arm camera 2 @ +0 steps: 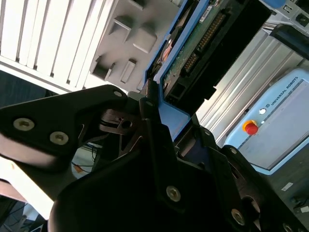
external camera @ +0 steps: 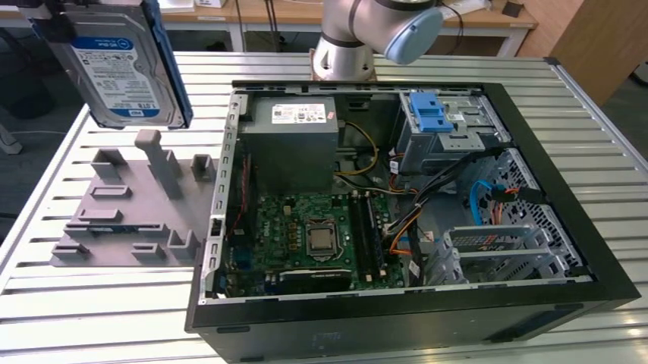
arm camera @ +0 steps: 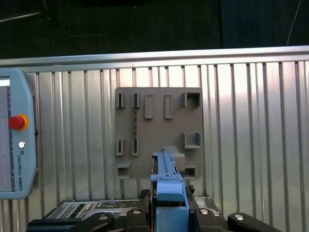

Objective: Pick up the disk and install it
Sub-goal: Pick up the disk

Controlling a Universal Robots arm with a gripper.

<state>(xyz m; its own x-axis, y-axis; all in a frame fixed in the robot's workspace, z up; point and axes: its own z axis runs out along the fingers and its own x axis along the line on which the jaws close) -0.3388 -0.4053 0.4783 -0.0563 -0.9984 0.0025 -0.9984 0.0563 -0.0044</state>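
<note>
In the exterior view the disk (external camera: 117,64) hangs upright in the air at the exterior view's upper left, with its blue-and-white label facing the camera and a blue bracket along its edges. It is above the grey tray (external camera: 152,221) and clear of it. The tray lies flat on the slatted metal bench (external camera: 102,303), just beside the open computer case (external camera: 405,315). Inside the case are a green circuit board (external camera: 314,235), a grey metal box (external camera: 288,144) and a drive cage with a blue clip (external camera: 430,114) at the far corner. The arm (external camera: 354,30) rises behind the case.

In the second wrist view the black jaws are clamped on the disk (arm camera 2: 207,34), gripping the blue bracket (arm camera 2: 171,116) at its near end. The disk's green underside with its connector pins faces this camera. Past the disk lie the tray (arm camera 2: 130,29) and the bench (arm camera 2: 38,38), and a control pendant (arm camera 2: 285,116) with a red button rests on the bench.

In the first wrist view the disk (arm camera: 166,169) is seen edge-on, with a black jaw pressed against each side of its blue end. The tray (arm camera: 159,125) lies directly beyond it on the bench (arm camera: 251,121), its slots showing as small raised rectangles. The pendant (arm camera: 12,140) lies well apart from the tray.
</note>
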